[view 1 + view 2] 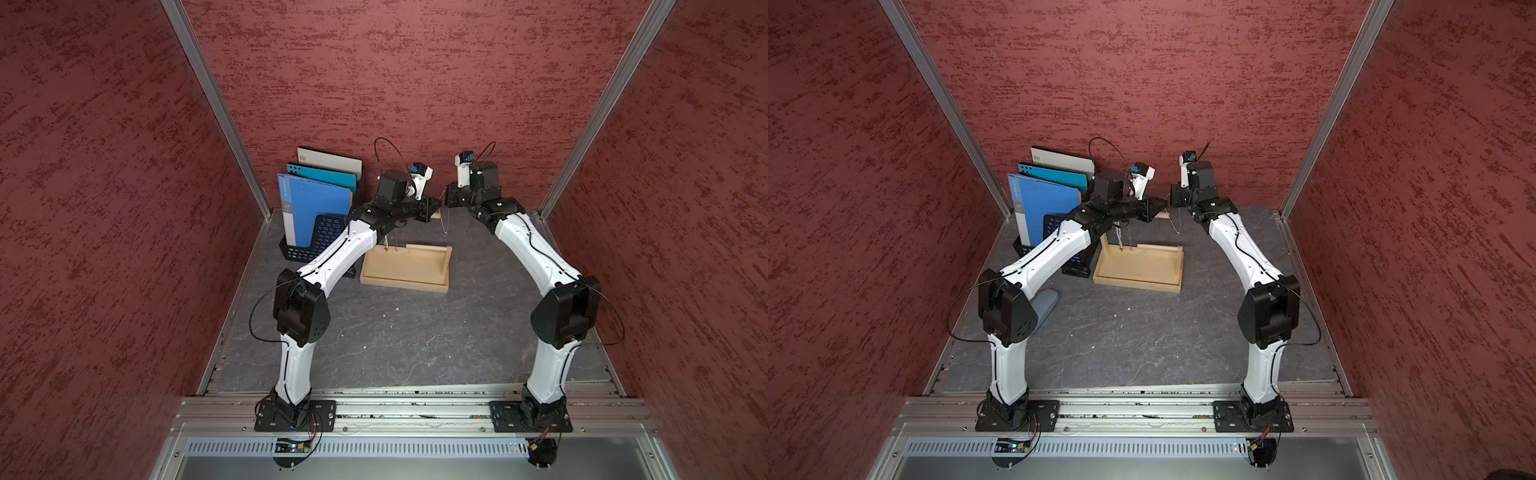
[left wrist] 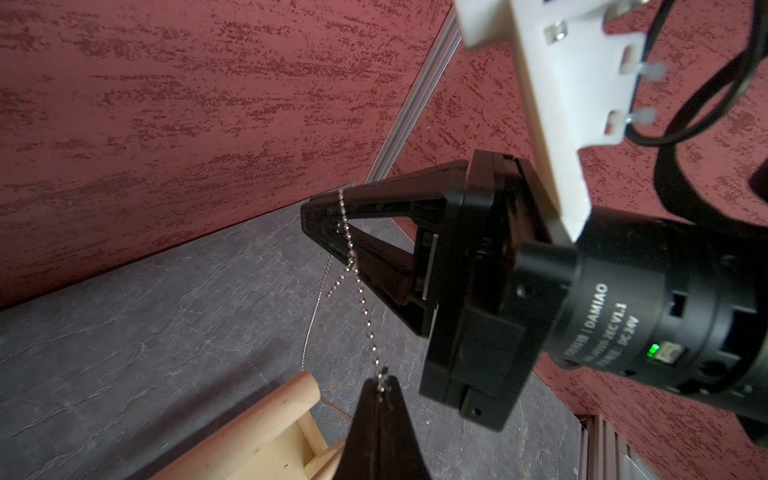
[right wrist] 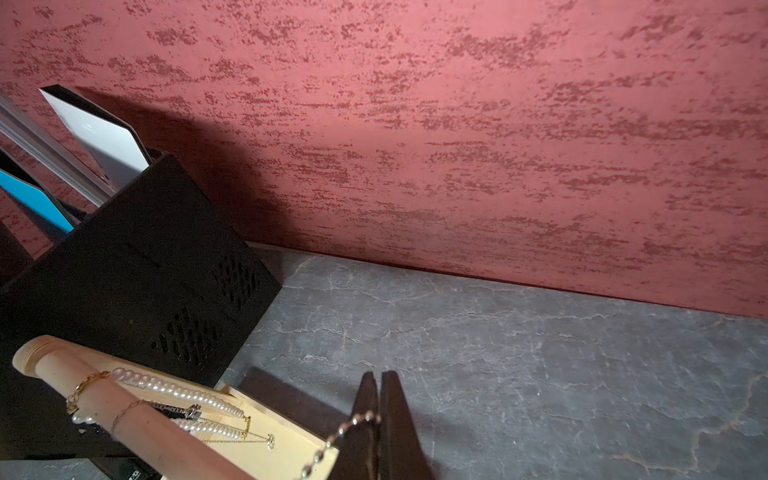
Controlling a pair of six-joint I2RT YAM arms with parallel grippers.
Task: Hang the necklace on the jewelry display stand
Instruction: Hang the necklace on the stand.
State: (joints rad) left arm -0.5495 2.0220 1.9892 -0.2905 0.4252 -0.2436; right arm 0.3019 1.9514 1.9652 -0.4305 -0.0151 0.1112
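Nearest in both top views, a silver aluminium rail [image 1: 415, 409] carrying the black base plates of two white-and-black arms. Farther in, above a grey marbled tabletop [image 1: 395, 332], left gripper [image 2: 381, 384] and right gripper [image 3: 378, 376] raised almost tip to tip near the back wall. Both pairs of black tapered fingers pressed fully together, each pinching a stretch of the silver ball-chain necklace [image 2: 360, 291]. Chain drawn fairly straight between the two tips, with a thinner slack loop hanging below. Held in the air just off the free end of the long round dowel [image 2: 257, 424] of the pale wooden jewelry display stand [image 1: 405, 284]; impossible to tell whether loop and dowel touch. Rimmed tray base flat on the tabletop, below the raised tips. Draped over the dowel, white pearl strands [image 3: 178, 390] and fine gold chains [image 3: 87, 384]. Just beside the stand, on the left arm's side, a black mesh file rack [image 1: 309, 245] holding upright blue folders [image 1: 307, 208].
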